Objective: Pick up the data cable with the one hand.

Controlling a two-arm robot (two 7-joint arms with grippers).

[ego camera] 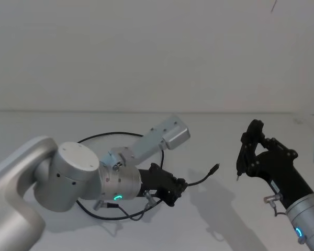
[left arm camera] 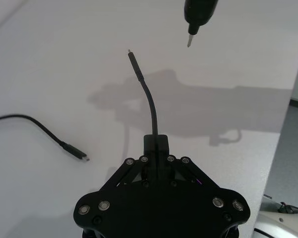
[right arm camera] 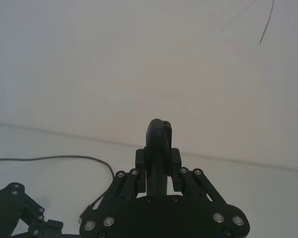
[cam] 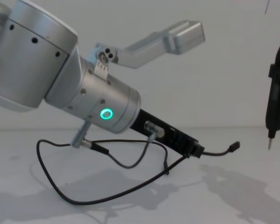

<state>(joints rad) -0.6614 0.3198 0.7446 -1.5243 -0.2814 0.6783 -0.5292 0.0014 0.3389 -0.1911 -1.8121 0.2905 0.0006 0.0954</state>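
A white table (ego camera: 42,125) meets a plain white wall (ego camera: 146,52) crossed by a thin dark strand (ego camera: 273,6).

Two grippers, one cable, two plugs, on one table.

One data cable (left arm camera: 150,101) leaves the front of the left gripper (left arm camera: 156,144) and carries two plugs: the first plug (left arm camera: 134,62) in the air ahead of the fingertips, the second plug (left arm camera: 77,153) lying beside the gripper on the one white table (ego camera: 225,219). The right gripper (right arm camera: 159,131) is the second gripper. Two rings glow, the left ring (ego camera: 118,197) and the right ring (ego camera: 298,231), one behind each gripper. One short grey wire (cam: 130,163) loops under the left wrist.
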